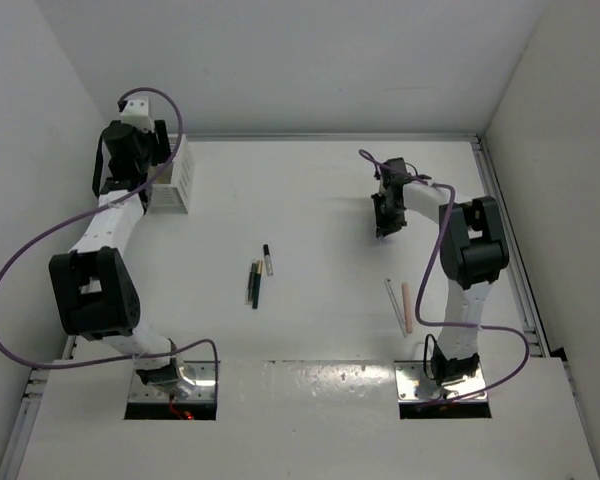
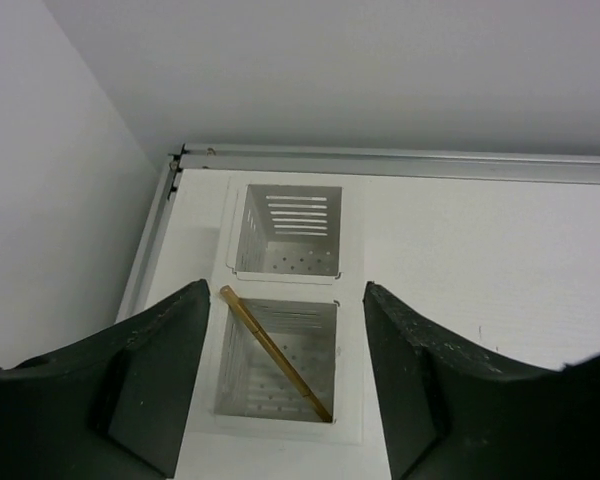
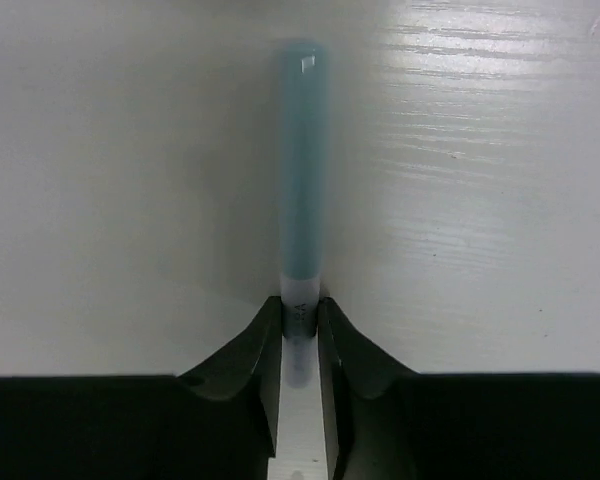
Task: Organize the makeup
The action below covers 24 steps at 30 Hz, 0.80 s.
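Note:
My left gripper [image 2: 285, 345] is open above the white slatted box [image 2: 350, 285] at the table's back left [image 1: 175, 180]. A tan stick [image 2: 275, 353] leans diagonally in the box's near compartment; the far compartment looks empty. My right gripper [image 3: 300, 312] is shut on the pale end of a light blue tube [image 3: 300, 160], which points away over the table, and it is down at the table at the right back [image 1: 388, 215]. A dark stick with a gold end [image 1: 256, 284] and a black-and-white stick [image 1: 268, 259] lie mid-table. A pink stick [image 1: 407, 307] and a clear stick [image 1: 392, 301] lie by the right arm.
Purple cables [image 1: 40, 240] loop off both arms. A metal rail [image 2: 400, 160] runs along the table's back edge, with white walls behind and at both sides. The arm bases stand at the near edge.

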Each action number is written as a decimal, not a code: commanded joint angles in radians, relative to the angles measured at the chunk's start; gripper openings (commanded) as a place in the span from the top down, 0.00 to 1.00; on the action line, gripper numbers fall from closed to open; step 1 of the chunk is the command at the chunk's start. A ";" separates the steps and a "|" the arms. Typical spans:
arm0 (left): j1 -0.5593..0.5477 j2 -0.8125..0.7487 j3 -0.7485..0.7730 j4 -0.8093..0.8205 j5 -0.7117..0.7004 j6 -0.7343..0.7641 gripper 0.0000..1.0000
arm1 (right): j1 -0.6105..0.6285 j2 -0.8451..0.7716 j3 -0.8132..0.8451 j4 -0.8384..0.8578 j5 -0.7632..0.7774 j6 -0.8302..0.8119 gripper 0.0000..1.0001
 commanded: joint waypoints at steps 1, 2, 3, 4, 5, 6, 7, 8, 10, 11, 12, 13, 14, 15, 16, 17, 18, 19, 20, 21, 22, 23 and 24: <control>-0.037 -0.086 -0.012 -0.061 0.027 0.079 0.31 | 0.000 0.029 0.047 -0.049 -0.004 0.009 0.83; -0.057 -0.129 -0.029 -0.061 0.037 0.094 0.33 | 0.000 0.032 0.050 -0.052 -0.001 0.006 0.99; -0.071 -0.156 -0.046 -0.061 0.038 0.110 0.35 | -0.003 0.029 0.050 -0.061 0.002 0.003 1.00; -0.086 -0.188 -0.066 -0.052 0.038 0.125 0.35 | -0.003 0.018 0.047 -0.062 -0.001 -0.015 1.00; -0.123 -0.224 -0.119 -0.014 0.059 0.162 0.35 | -0.003 0.009 0.041 -0.048 -0.010 -0.024 1.00; -0.140 -0.294 -0.147 0.009 0.127 0.182 0.35 | -0.003 -0.021 0.017 -0.028 -0.018 -0.079 1.00; -0.155 -0.323 -0.172 0.026 0.174 0.197 0.35 | 0.003 -0.064 0.008 0.039 -0.059 -0.093 1.00; -0.180 -0.348 -0.204 0.037 0.227 0.206 0.33 | 0.008 -0.115 -0.015 0.067 -0.097 -0.109 1.00; -0.198 -0.373 -0.204 0.037 0.410 0.197 0.31 | 0.025 -0.199 -0.055 0.210 -0.157 -0.153 1.00; -0.212 -0.364 -0.195 0.018 0.466 0.144 0.30 | 0.052 -0.254 -0.081 0.253 -0.248 -0.164 1.00; -0.212 -0.350 -0.184 0.017 0.578 0.107 0.30 | 0.066 -0.279 -0.104 0.294 -0.283 -0.188 1.00; -0.212 -0.307 -0.172 0.008 0.638 0.066 0.30 | 0.077 -0.325 -0.117 0.416 -0.316 -0.192 1.00; -0.212 -0.280 -0.158 0.008 0.710 0.029 0.30 | 0.104 -0.357 -0.135 0.458 -0.382 -0.199 1.00; -0.212 -0.250 -0.126 0.008 0.846 -0.038 0.30 | 0.135 -0.370 -0.150 0.541 -0.445 -0.205 1.00; -0.212 -0.220 -0.114 0.023 0.901 -0.082 0.32 | 0.147 -0.390 -0.158 0.576 -0.470 -0.196 1.00; -0.221 -0.192 -0.103 0.043 0.947 -0.126 0.33 | 0.178 -0.401 -0.170 0.651 -0.517 -0.189 1.00; -0.221 -0.152 -0.103 0.100 1.005 -0.211 0.33 | 0.205 -0.401 -0.172 0.711 -0.560 -0.164 1.00; -0.235 -0.143 -0.103 0.126 1.022 -0.232 0.33 | 0.231 -0.395 -0.170 0.753 -0.587 -0.155 1.00; -0.246 -0.143 -0.103 0.145 1.031 -0.232 0.33 | 0.245 -0.390 -0.169 0.791 -0.597 -0.143 1.00; -0.266 -0.155 -0.103 0.154 1.041 -0.188 0.28 | 0.277 -0.388 -0.167 0.811 -0.617 -0.126 1.00; -0.275 -0.155 -0.114 0.154 1.053 -0.170 0.25 | 0.291 -0.384 -0.167 0.831 -0.621 -0.118 1.00; -0.284 -0.164 -0.114 0.154 1.053 -0.160 0.24 | 0.299 -0.364 -0.169 0.883 -0.622 -0.107 1.00; -0.298 -0.164 -0.114 0.154 1.064 -0.160 0.22 | 0.319 -0.358 -0.170 0.902 -0.631 -0.100 1.00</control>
